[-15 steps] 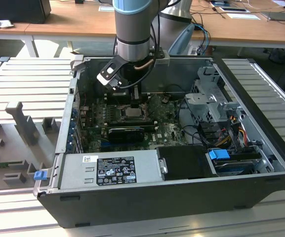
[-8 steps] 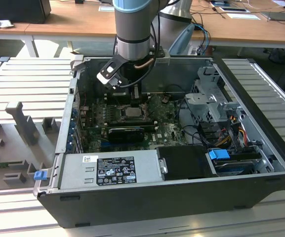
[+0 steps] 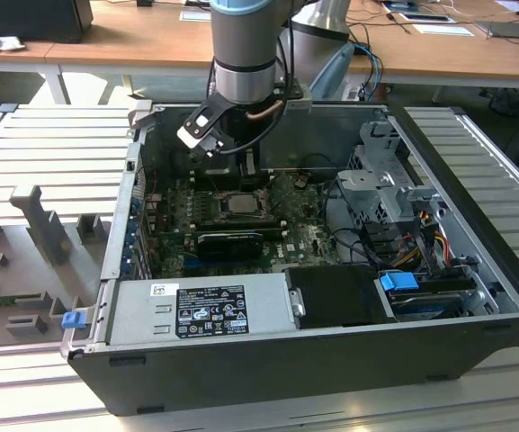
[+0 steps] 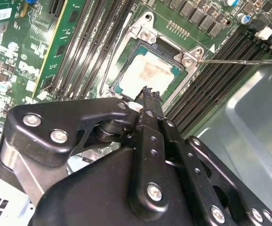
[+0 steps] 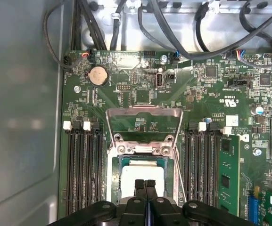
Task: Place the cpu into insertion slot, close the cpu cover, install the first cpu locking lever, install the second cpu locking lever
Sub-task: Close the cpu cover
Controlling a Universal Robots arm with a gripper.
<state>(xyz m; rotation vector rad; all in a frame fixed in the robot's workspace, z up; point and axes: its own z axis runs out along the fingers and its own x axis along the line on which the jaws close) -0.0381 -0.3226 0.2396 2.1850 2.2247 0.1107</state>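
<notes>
First wrist view: gripper (image 5: 145, 183) pinched together, empty, over the seated cpu (image 5: 145, 168), cpu cover (image 5: 144, 109) standing open to allow access.

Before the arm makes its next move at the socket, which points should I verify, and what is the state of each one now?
1. cpu seated in the insertion slot: ok, it lies flat inside in both wrist views.
2. gripper empty: ok, shut on nothing, tips just over the cpu.
3. Tips touching the cpu: cannot tell.
4. cpu cover down: not ok, in the first wrist view its frame seems raised at the hinge side.
5. Locking lever latched: not ok, in the second wrist view it sticks out sideways from the slot.
</notes>
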